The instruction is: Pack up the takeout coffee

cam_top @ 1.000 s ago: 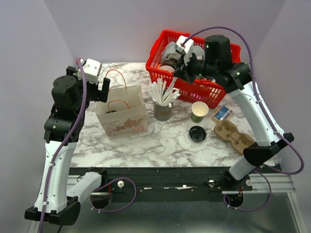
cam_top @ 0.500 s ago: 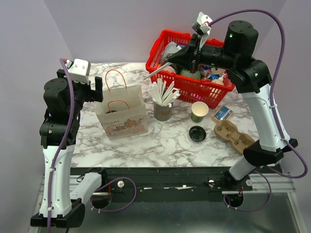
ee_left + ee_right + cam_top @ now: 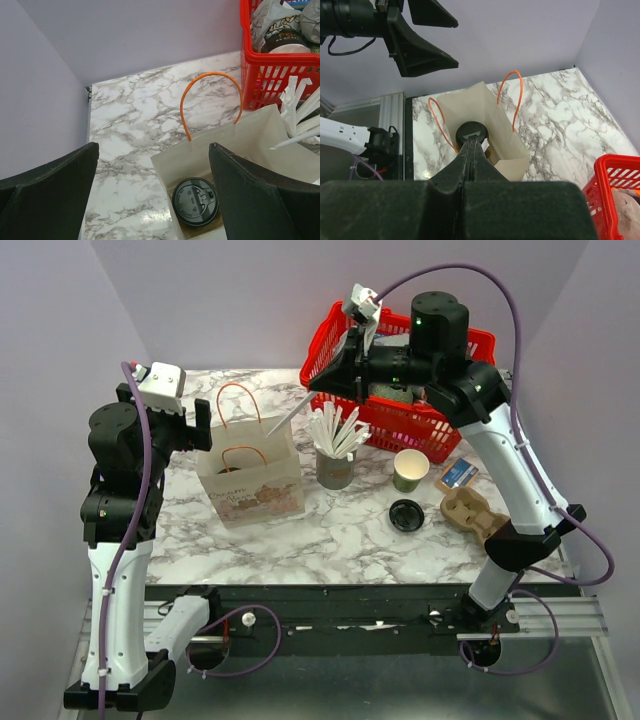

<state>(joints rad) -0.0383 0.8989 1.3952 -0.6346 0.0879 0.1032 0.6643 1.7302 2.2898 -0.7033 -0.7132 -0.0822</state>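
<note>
A marble table (image 3: 350,530) is seen, with a red basket (image 3: 400,420) set at its far right and a paper bag (image 3: 255,480) at its left. The left gripper (image 3: 152,195) is held released above the bag, jaws spread wide. The right gripper (image 3: 471,150) is clenched on a white stick (image 3: 288,417) near the basket's left end. The takeout coffee (image 3: 195,201) is stood upright inside the bag.
</note>
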